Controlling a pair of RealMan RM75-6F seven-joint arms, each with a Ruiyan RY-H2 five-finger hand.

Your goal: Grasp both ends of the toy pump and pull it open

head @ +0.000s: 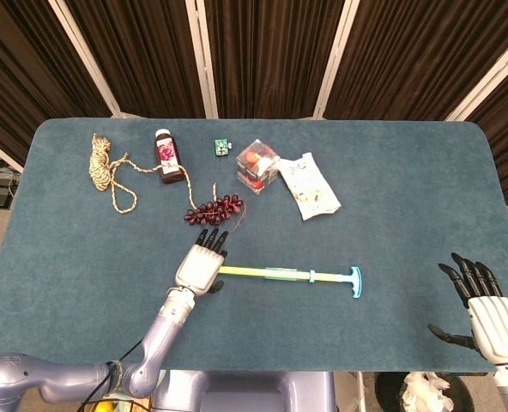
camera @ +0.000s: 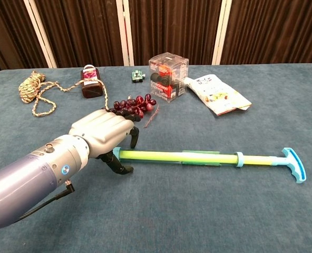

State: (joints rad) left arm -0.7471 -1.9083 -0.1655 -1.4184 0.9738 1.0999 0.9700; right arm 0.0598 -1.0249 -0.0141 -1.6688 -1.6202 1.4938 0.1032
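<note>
The toy pump [head: 280, 275] lies flat on the blue table, a yellow-green tube [camera: 198, 157] with a light blue T-handle [camera: 294, 164] at its right end. My left hand [head: 201, 266] arches over the pump's left tip and hides it. In the chest view the left hand [camera: 103, 132] has its fingers curved down on the far side of the tube and its thumb on the near side, not closed around it. My right hand [head: 486, 313] hovers with fingers spread at the table's near right corner, far from the handle. It shows in the head view only.
Along the back lie a coiled rope [head: 104, 167], a dark bottle [head: 168, 156], a small green item [head: 223, 148], a clear box [head: 258, 163] and a white packet [head: 310, 187]. A bunch of dark grapes [head: 215, 209] sits just beyond my left hand.
</note>
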